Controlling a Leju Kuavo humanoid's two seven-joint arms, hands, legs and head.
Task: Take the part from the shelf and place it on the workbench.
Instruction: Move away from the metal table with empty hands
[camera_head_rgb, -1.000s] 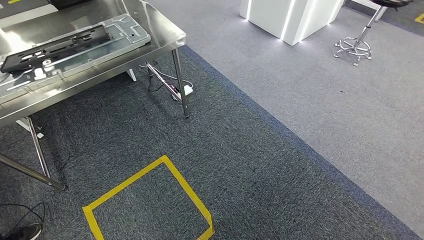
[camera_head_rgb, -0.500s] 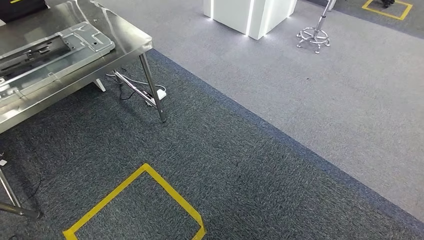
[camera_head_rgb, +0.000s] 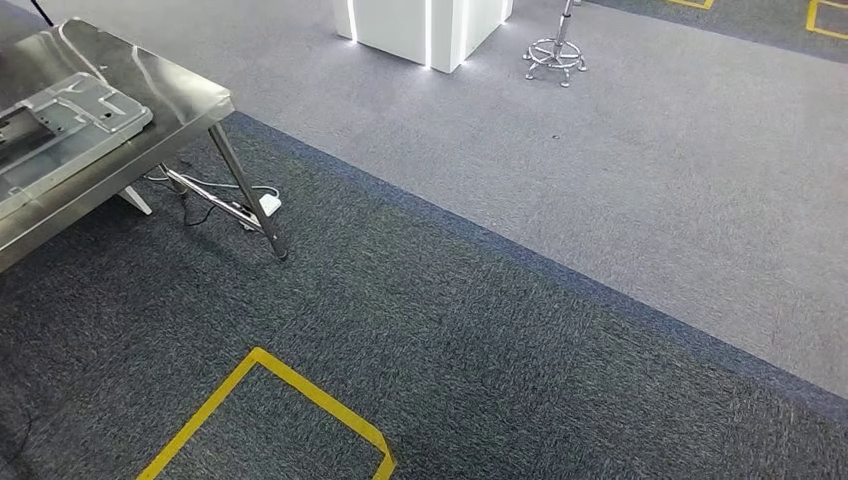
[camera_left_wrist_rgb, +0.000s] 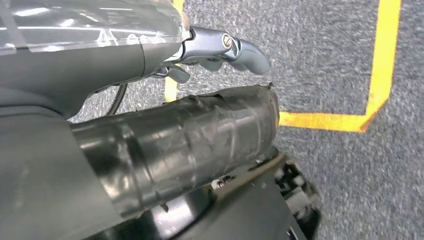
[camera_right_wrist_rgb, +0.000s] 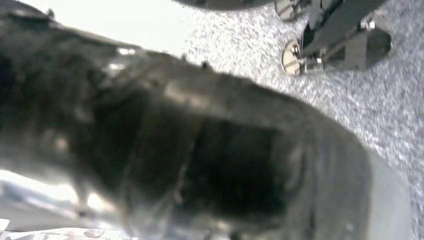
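Head view: steel bench (camera_head_rgb: 150, 85) at the far left, a grey metal part (camera_head_rgb: 75, 120) lying flat on its top near the corner. Cables and a white power strip (camera_head_rgb: 262, 203) sit on the floor under the bench. Yellow tape square (camera_head_rgb: 290, 385) on dark carpet, white lit counter (camera_head_rgb: 425, 25) and stool base (camera_head_rgb: 555, 52) further off. Left hand (camera_left_wrist_rgb: 220, 47) hangs above the carpet, holds nothing; fingers mostly hidden, spread or curled cannot tell. Right hand (camera_right_wrist_rgb: 210, 165) is a dark blur, state cannot tell.

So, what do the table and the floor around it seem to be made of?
The table looks like polished stainless steel: its top mirrors the light and its legs are shiny. The floor appears to be short-pile carpet, with a speckled dark weave and a lighter grey zone beyond.
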